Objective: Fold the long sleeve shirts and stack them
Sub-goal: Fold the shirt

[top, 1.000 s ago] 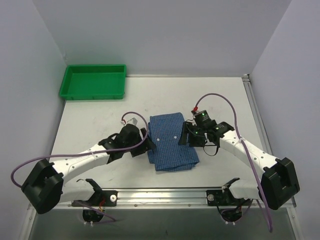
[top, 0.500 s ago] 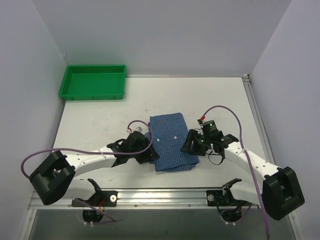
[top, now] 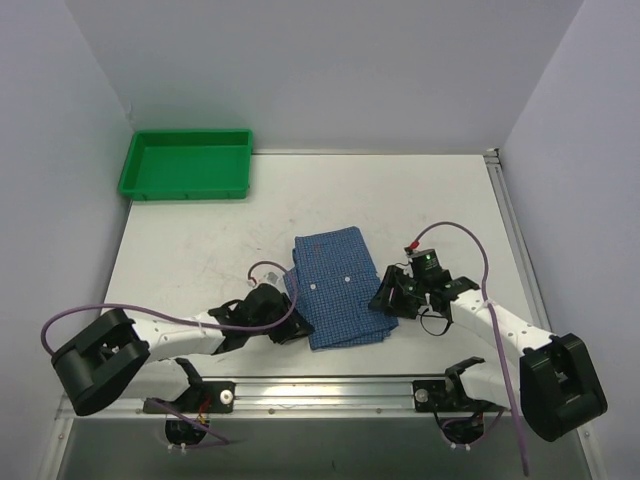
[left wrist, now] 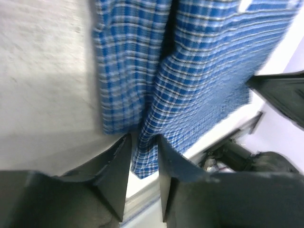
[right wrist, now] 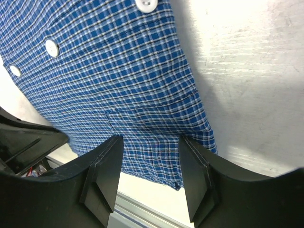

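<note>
The blue fine-checked shirt (top: pixel 340 285) lies folded into a rectangle at the table's near middle, its white buttons facing up. My left gripper (top: pixel 298 328) is at its near-left corner. In the left wrist view the gripper (left wrist: pixel 144 137) is nearly closed, and a creased fold of the shirt (left wrist: pixel 199 71) is pinched between its fingers. My right gripper (top: pixel 384 300) is at the shirt's near-right corner. In the right wrist view the gripper (right wrist: pixel 149 140) is open, and its jaws are both over the shirt, by that corner.
A green plastic tray (top: pixel 185 193) stands at the far left corner. A metal rail (top: pixel 330 385) runs along the near table edge just past the shirt. Walls close in the left, back and right sides.
Both grippers have moved along the shirt's sides toward the near edge. The left one now grips the near-left corner. The shirt's left edge has shifted slightly left.
</note>
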